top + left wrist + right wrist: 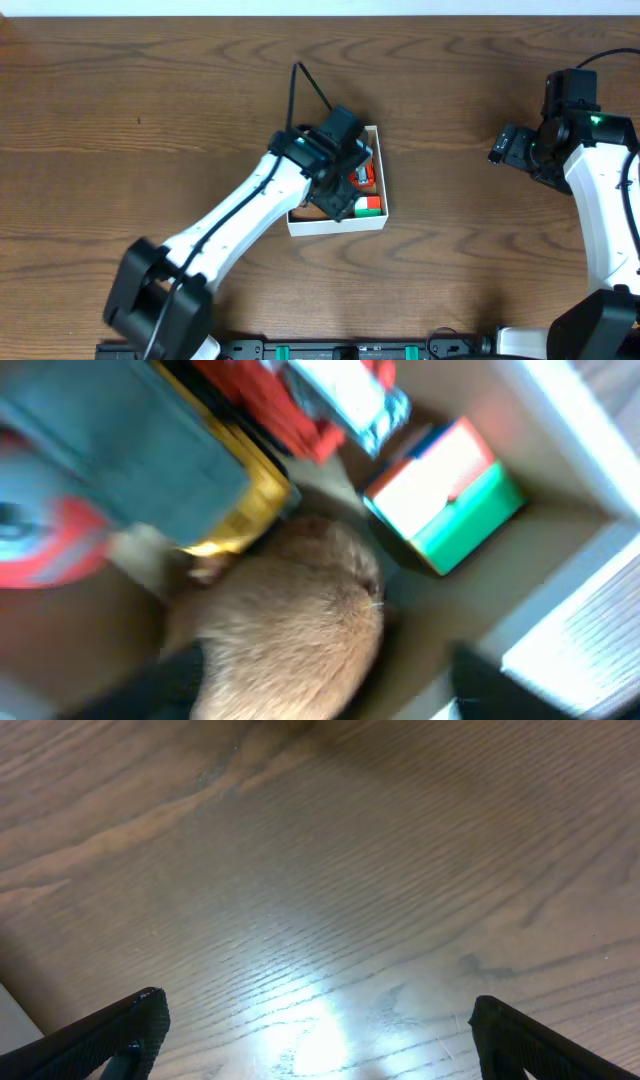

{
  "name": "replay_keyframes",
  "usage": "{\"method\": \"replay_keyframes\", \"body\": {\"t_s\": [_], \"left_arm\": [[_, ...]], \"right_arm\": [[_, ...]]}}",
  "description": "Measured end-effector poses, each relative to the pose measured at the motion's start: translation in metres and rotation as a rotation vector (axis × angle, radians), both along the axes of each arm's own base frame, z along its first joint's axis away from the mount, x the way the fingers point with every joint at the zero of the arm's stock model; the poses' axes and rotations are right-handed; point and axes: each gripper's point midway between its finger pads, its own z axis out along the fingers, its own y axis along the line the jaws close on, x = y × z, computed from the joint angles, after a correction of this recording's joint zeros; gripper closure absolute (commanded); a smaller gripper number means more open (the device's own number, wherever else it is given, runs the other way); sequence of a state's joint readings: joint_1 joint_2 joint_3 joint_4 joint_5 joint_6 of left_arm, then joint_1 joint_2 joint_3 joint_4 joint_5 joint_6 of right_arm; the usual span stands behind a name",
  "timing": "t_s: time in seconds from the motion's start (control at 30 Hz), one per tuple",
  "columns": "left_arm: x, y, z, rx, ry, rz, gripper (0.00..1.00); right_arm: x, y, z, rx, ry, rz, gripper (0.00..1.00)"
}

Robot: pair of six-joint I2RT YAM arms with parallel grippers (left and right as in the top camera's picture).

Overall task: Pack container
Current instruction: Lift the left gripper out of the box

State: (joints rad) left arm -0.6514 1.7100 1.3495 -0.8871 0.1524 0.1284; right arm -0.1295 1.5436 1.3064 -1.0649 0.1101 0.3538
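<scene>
Left gripper (335, 193), released, hangs over a tan furry toy (290, 610) in the container (335, 227); right gripper (315, 1025) gapes above the desk (350, 870)

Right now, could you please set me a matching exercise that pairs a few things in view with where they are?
Things:
1. block
2. furry toy
3. right gripper
4. left gripper

Places:
A. open, over bare table
B. open, reaching down into the box
C. near a box corner
D. on the box floor, between the left fingers

Pairs: 1-C, 2-D, 3-A, 4-B
</scene>
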Motion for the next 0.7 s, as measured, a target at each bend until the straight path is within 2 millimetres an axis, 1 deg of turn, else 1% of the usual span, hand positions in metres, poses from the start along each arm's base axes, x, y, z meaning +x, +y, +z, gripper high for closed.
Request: {"method": "replay_keyframes", "body": {"t_s": [0.03,0.1,0.13,0.2,0.33,0.43,0.5,0.57,0.63,0.7], "left_arm": [[0.003,0.000,0.009,-0.013,-0.027,-0.001,0.02],[0.008,0.001,0.030,-0.040,-0.083,0.013,0.02],[0.009,0.003,0.038,-0.049,-0.102,0.018,0.02],[0.014,0.011,0.054,-0.061,-0.150,0.041,0.02],[0.025,0.043,0.077,-0.047,-0.220,0.129,0.02],[0.039,0.075,0.089,-0.030,-0.268,0.249,0.02],[0.051,0.098,0.095,-0.022,-0.302,0.344,0.02],[0.069,0.121,0.103,-0.027,-0.351,0.447,0.02],[0.089,0.142,0.111,-0.042,-0.410,0.533,0.02],[0.104,0.159,0.118,-0.054,-0.457,0.596,0.02]], "right_arm": [[0.000,0.000,0.000,0.000,0.000,0.000,0.01],[0.000,0.000,0.000,0.000,0.000,0.000,0.01],[0.000,0.000,0.000,0.000,-0.001,0.001,0.01],[0.001,0.000,0.000,-0.002,-0.004,0.004,0.01],[0.003,0.000,0.001,-0.006,-0.012,0.016,0.01],[0.009,0.000,0.003,-0.012,-0.032,0.038,0.01],[0.019,0.002,0.006,-0.020,-0.069,0.065,0.01],[0.033,0.008,0.011,-0.029,-0.125,0.104,0.01],[0.054,0.020,0.020,-0.041,-0.208,0.159,0.01],[0.075,0.036,0.031,-0.054,-0.301,0.226,0.01]]}}
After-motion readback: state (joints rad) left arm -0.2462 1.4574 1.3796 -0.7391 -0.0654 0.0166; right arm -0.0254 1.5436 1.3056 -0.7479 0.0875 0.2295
